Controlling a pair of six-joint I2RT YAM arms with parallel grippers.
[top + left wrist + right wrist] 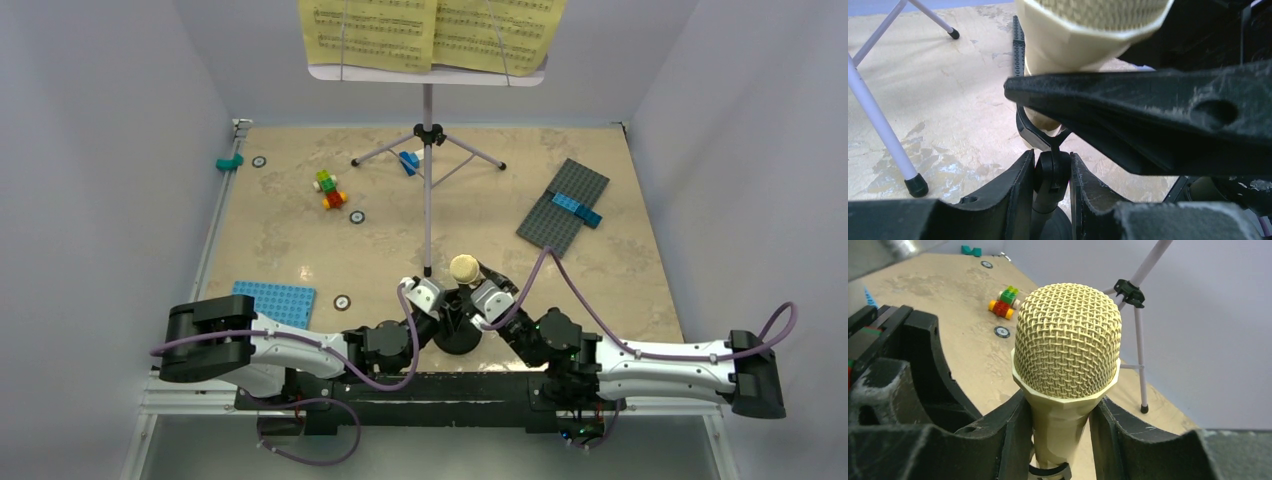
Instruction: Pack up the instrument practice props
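Cream and bumpy on top, the toy microphone (1068, 345) sits near the front edge of the table (300, 220), between the two arms. Its handle is in the clip of the small black mic stand (456, 338).

The right fingers (1010, 440) are squeezed tight on the microphone's handle, just under the mesh head. The left fingers (1008, 197) are squeezed on the thin black neck of the mic stand, right under the clip.

So the step looks like taking the microphone out of its stand. One arm holds the stand and the other is set to pull.

Next, I think the right arm needs to pull the microphone slowly straight out of the clip. The left arm must hold the stand down so it does not tip or come up too.

The tall music stand (428, 133) is at the back of the table. The yellow sheet-music pages (380, 35) are on its desk, not packed yet.
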